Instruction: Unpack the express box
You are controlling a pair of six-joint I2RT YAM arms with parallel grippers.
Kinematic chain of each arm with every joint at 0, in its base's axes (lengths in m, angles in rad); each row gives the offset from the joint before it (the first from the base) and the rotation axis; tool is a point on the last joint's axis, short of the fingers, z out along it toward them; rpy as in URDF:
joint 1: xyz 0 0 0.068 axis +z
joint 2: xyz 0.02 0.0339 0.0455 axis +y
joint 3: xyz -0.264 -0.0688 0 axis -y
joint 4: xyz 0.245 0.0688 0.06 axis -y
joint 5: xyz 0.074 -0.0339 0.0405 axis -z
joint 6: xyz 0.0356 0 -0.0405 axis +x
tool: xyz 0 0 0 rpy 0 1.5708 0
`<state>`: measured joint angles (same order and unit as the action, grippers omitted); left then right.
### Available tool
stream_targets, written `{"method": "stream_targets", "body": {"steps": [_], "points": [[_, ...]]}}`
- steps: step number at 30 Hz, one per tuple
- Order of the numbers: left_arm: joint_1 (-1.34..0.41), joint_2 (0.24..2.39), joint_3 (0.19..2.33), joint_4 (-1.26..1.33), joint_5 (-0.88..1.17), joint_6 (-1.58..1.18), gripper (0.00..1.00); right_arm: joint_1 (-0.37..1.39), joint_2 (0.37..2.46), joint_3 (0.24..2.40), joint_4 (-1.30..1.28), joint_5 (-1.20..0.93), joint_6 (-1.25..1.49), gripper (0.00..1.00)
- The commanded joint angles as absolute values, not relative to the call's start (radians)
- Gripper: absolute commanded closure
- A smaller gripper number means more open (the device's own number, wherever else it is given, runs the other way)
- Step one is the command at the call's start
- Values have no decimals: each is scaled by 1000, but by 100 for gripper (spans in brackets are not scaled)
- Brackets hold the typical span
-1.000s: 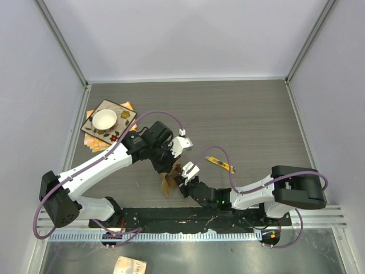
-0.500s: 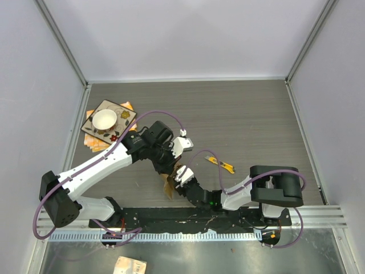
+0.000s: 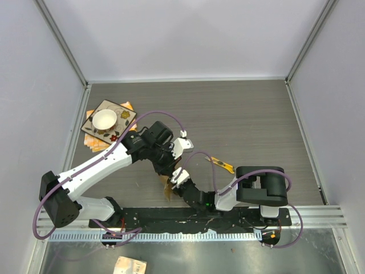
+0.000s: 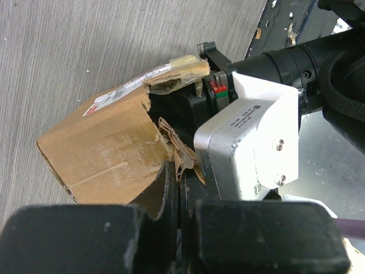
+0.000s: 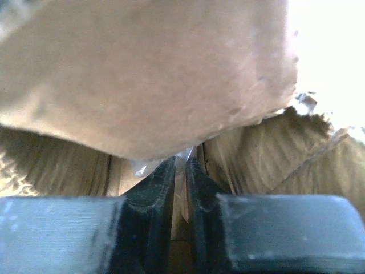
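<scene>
**Step in hand: taking the contents out of the opened express box [image 3: 166, 189]**

*Top external.* The box sits on the table [image 3: 256, 114] close to its near edge, just ahead of the arm bases and tipped on an edge. Both arms converge on it. The left gripper [image 3: 170, 169] comes from the far-left side and the right gripper [image 3: 175, 180] from the near-right. The yellow utility knife [image 3: 223, 165] lies apart to the right, untouched. The card with the white cup [image 3: 104, 120] is well apart at the far left.

*Left wrist.* My left fingers are clenched on a ragged, torn flap at the box's opened end. The labelled face is turned away and upward. The right wrist's housing is pushed into the tear.

*Right wrist.* This camera is inside the cardboard. The fingers are drawn together to a slit, with a scrap of clear film [image 5: 142, 166] at their tips (whether it is truly pinched I cannot tell).

*How I judge the step is best done.* I would use the left arm as the anchor and hold the flap firmly without tugging. With the right arm I would grip the clear-wrapped contents and draw them out through the opening. A slow pull should stop the light box from lifting or sliding off the near edge.
</scene>
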<state>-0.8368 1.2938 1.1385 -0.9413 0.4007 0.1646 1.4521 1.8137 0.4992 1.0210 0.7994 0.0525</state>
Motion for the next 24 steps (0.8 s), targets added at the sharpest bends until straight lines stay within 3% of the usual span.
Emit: {"method": "stream_targets", "body": {"steps": [1, 4, 13, 19, 24], "points": [[-839, 1267, 1166, -940, 440, 173, 100, 1454, 1810, 488, 1106, 778, 98, 88], [-839, 1273, 1166, -940, 433, 172, 100, 1454, 1802, 474, 1108, 752, 116, 99], [-839, 1282, 1161, -925, 347, 161, 100, 1460, 1717, 423, 1086, 683, 175, 99], [-815, 1316, 1180, -922, 271, 140, 100, 1506, 1455, 394, 872, 742, 179, 99], [-709, 1380, 1265, -951, 432, 114, 100, 1519, 1183, 388, 539, 805, 210, 99]]}}
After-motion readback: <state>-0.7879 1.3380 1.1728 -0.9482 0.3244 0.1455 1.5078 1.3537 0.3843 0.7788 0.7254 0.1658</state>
